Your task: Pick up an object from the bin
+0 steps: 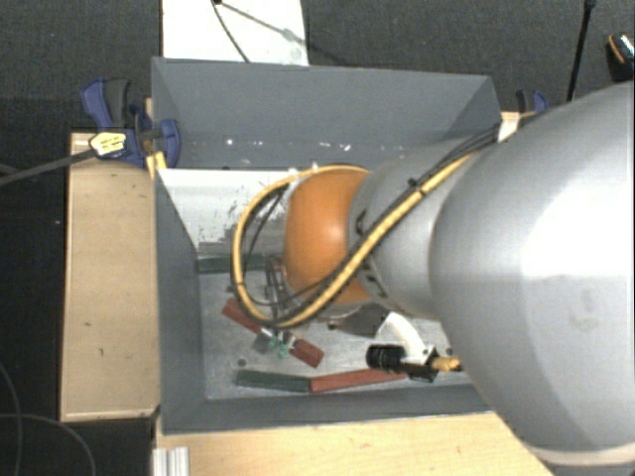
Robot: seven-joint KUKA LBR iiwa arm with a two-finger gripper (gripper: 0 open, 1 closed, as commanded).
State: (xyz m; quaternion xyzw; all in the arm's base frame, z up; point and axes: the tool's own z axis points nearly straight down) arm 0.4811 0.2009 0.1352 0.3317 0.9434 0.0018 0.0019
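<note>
Camera view | my end effector was down in the bin by a red block | apart or together, couldn't tell | nothing lifted yet imo, whole pick left

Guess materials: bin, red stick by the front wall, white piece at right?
Bin: sheet metal, matte grey, flat folded walls, scuffed floor. Red stick: painted wood or plastic, dull even colour. White piece: probably plastic, smooth and bright.

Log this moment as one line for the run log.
arm: down in bin | nearest: red block, green bar, red bar | grip: unclear | pick: not confirmed
</note>
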